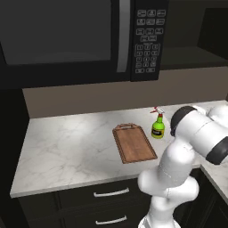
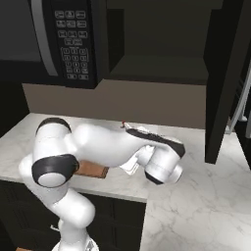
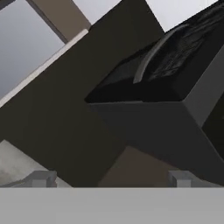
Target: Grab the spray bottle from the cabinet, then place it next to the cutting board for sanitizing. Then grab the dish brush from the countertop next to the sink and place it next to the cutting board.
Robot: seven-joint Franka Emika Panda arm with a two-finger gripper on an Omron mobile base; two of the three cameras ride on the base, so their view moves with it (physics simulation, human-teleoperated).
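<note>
The small lime-green spray bottle already stood on the white marble table just beside the brown wooden cutting board, the jaws spread wide and empty, so fetching the dish brush apparently remained.

One spray bottle, lime-green with a white-and-red nozzle; one cutting board, brown wood with a handle at one short end; one countertop of white marble. One microwave with one keypad and one vertical door handle; two drawers below the counter, each with one silver handle. One open cabinet with one door swung out, and one robot arm.
</note>
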